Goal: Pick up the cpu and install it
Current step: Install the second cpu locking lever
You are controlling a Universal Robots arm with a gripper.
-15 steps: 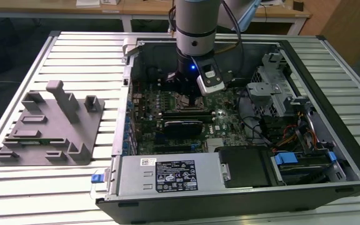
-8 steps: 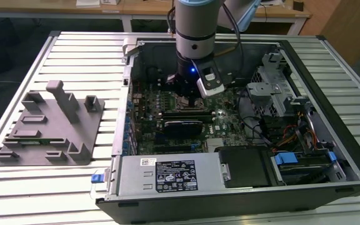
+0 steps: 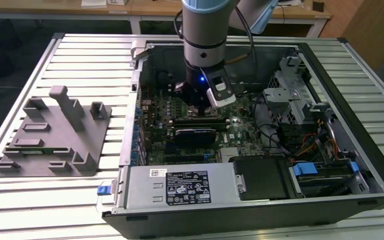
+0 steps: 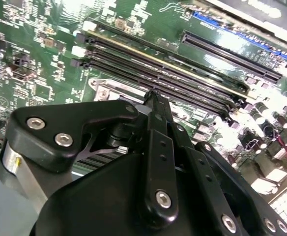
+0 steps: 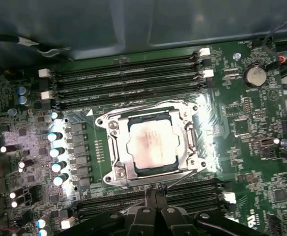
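The cpu point(image 5: 151, 147), a small silvery-grey square, lies flat inside the metal socket frame point(image 5: 115, 147) on the green motherboard point(image 5: 251, 147). In the first wrist view my gripper point(image 5: 155, 192) sits just beside the socket's edge, its black fingers together with nothing between them. The second wrist view shows the gripper's point(image 4: 151, 94) black linkage coming to a point over the socket corner point(image 4: 103, 92). In the exterior view the arm reaches down into the open computer case point(image 3: 352, 125), and the gripper point(image 3: 195, 109) is low over the board, hiding the cpu.
Rows of memory slots point(image 5: 129, 78) flank the socket on both sides. A black block point(image 3: 193, 136) lies just in front of the gripper, then the power supply point(image 3: 178, 187). Drive cages and cables point(image 3: 299, 110) crowd the exterior view's right. A grey fixture point(image 3: 52, 135) stands on the slatted table.
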